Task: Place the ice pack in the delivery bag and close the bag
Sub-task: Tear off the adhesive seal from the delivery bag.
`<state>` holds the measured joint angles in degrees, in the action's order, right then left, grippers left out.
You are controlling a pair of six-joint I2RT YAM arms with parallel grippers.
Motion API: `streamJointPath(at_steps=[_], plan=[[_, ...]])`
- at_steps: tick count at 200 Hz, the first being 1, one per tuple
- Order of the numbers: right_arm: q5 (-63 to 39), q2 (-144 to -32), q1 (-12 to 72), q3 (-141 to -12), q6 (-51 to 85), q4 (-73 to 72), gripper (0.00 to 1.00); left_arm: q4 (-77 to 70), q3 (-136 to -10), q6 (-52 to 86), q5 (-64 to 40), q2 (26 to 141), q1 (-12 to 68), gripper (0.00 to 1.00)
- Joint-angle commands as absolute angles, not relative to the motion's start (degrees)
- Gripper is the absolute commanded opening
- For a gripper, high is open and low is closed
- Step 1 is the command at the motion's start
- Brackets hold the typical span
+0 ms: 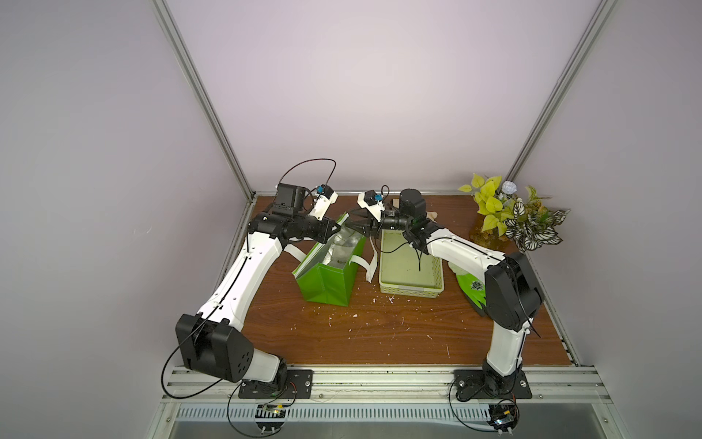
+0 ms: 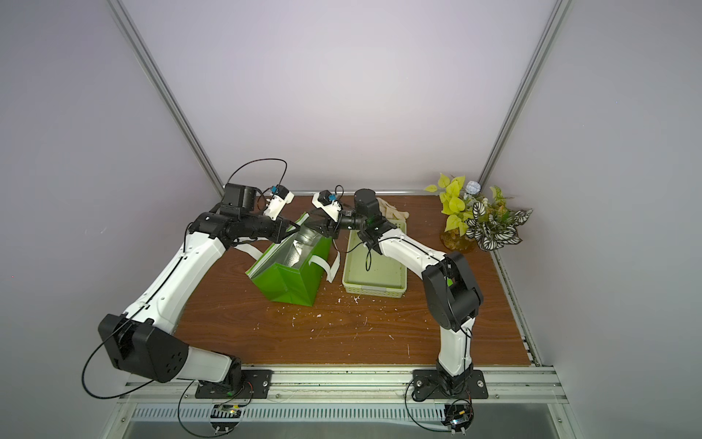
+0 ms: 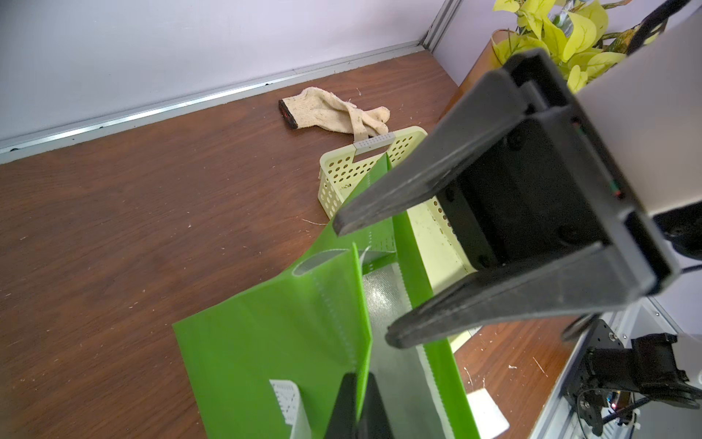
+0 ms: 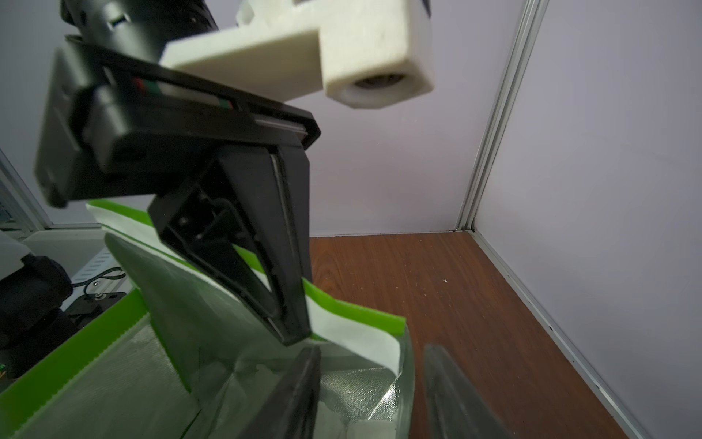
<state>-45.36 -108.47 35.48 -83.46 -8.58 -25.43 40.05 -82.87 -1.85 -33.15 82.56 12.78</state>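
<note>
The delivery bag [image 1: 329, 279] is a bright green tote with silver foil lining, standing open near the table's middle. It shows in both top views. My left gripper [image 3: 360, 380] is shut on the bag's far left rim, with the green wall pinched between its fingers. My right gripper [image 4: 372, 349] hovers open over the bag's far end. The bag's edge is between its fingers [image 3: 383, 197]. A pale whitish shape [image 4: 364, 427] lies low on the foil under it and looks like the ice pack. Most of it is hidden.
A pale green perforated basket [image 1: 412, 289] stands just right of the bag. A beige glove [image 3: 334, 110] lies behind it by the back wall. A potted plant [image 1: 509, 216] fills the back right corner. A green glove [image 1: 473, 287] lies under my right arm.
</note>
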Motion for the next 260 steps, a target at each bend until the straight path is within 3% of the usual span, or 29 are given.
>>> streamJointPath(at_steps=[1,124,191,260], plan=[[-46.4,-107.95,35.96,-85.37,-9.05,-26.68,0.47,40.43,-83.48,-2.17,-33.71,82.0,12.48,0.04],[-45.57,-103.49,35.99,-81.21,-10.02,-27.59,0.46,40.39,-83.22,-2.04,-33.73,82.18,12.48,0.04],[-46.02,-103.96,36.03,-80.51,-9.01,-29.09,0.35,40.34,-83.13,-2.16,-33.61,82.26,12.48,0.04],[-46.44,-106.35,36.27,-83.49,-7.51,-29.67,0.35,40.35,-83.14,-2.12,-33.71,82.18,12.41,0.04]])
